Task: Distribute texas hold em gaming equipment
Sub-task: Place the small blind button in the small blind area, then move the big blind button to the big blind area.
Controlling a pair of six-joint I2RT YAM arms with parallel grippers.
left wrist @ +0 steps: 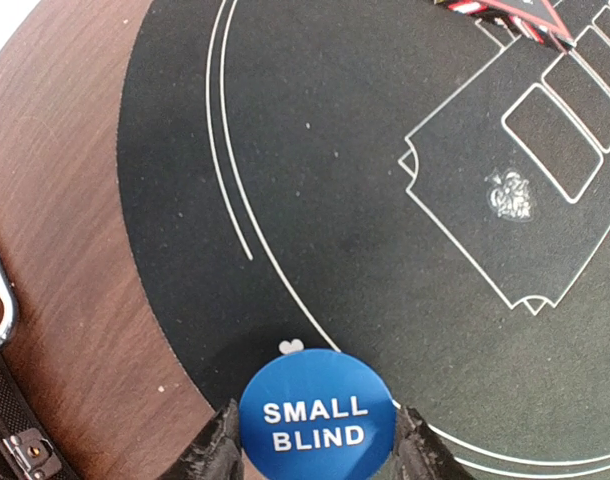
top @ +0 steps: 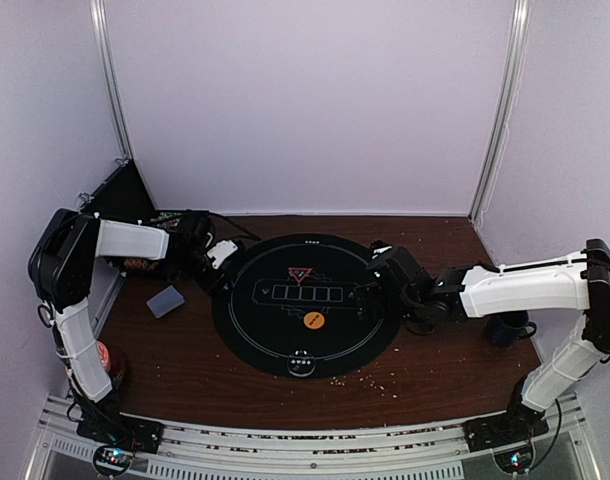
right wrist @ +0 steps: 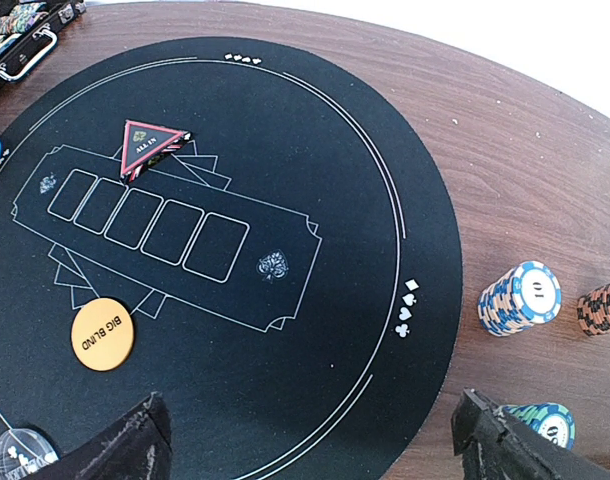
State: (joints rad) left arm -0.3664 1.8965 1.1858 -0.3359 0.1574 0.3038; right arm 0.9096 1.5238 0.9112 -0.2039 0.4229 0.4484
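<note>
From above, our left fingers (top: 217,262) sit at the left rim of the black mat (top: 255,320), our right fingers (top: 373,290) over its right side. Left wrist: we grasp the blue SMALL BLIND button (left wrist: 317,420) between both fingers, at the mat's edge. Right wrist: fingers released, spread wide; the orange BIG BLIND button (right wrist: 103,334) lies on the mat ahead of one finger, chip stacks (right wrist: 520,297) on the desk (right wrist: 545,150) beside the other

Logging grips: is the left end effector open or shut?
Shut: the left end effector clamps the blue Small Blind button on both sides.
</note>
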